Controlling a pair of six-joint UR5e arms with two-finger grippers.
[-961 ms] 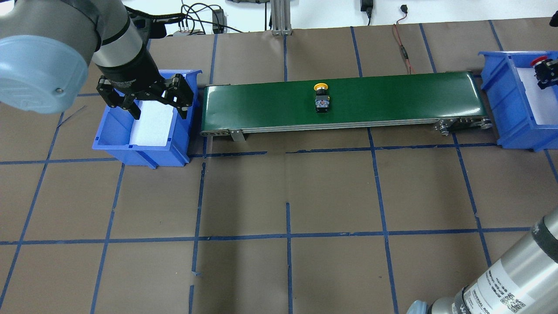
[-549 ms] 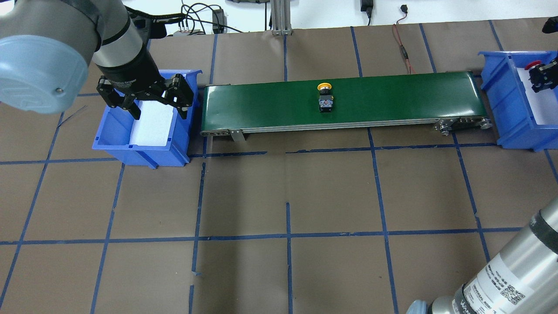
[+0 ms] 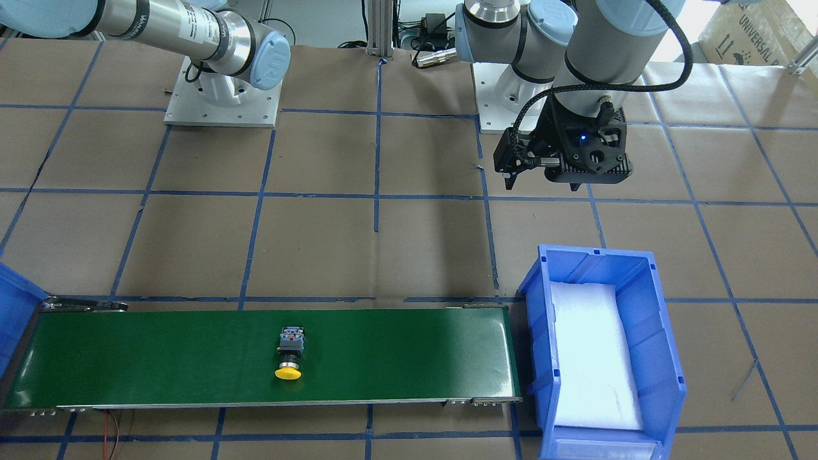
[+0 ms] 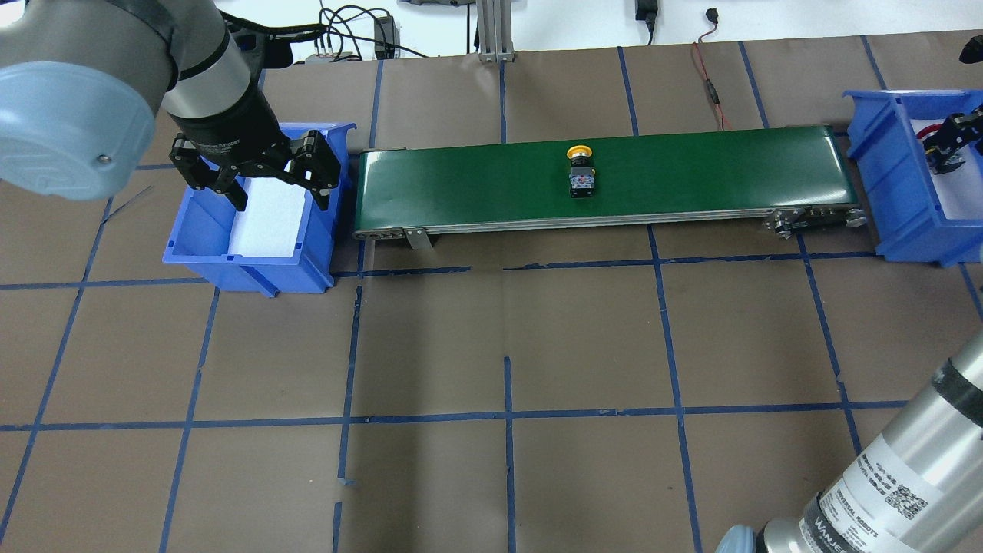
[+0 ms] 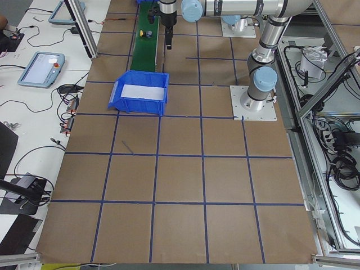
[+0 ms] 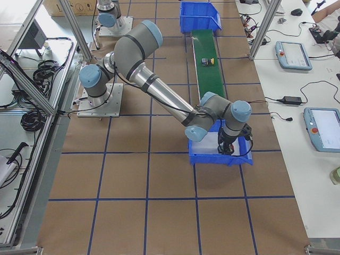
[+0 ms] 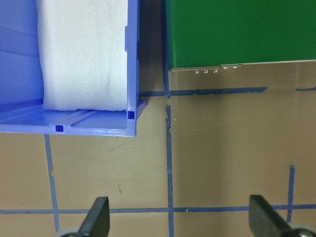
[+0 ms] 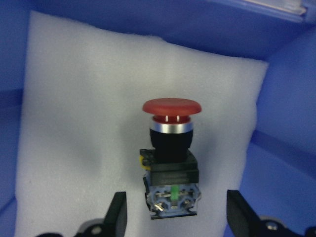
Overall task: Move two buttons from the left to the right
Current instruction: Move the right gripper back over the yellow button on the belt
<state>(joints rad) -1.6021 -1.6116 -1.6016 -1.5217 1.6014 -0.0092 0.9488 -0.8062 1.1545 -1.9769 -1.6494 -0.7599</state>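
Lying loose on white foam (image 8: 74, 98), the red button (image 8: 171, 163) sits between the right gripper's (image 8: 177, 217) parted fingers. The left gripper (image 7: 180, 219) is also spread wide. The yellow button (image 4: 581, 173) rests on the conveyor belt (image 4: 461, 180).

Your left arm (image 4: 192, 61) comes in at the upper left of the overhead view with its wrist pointing down, and the left gripper (image 4: 281, 198) hangs there with its jaws spread wide. Your right arm (image 4: 898, 468) enters at the lower right corner and reaches to the far right edge. There the right gripper (image 4: 951, 146) points down, its fingers (image 8: 117, 212) parted.
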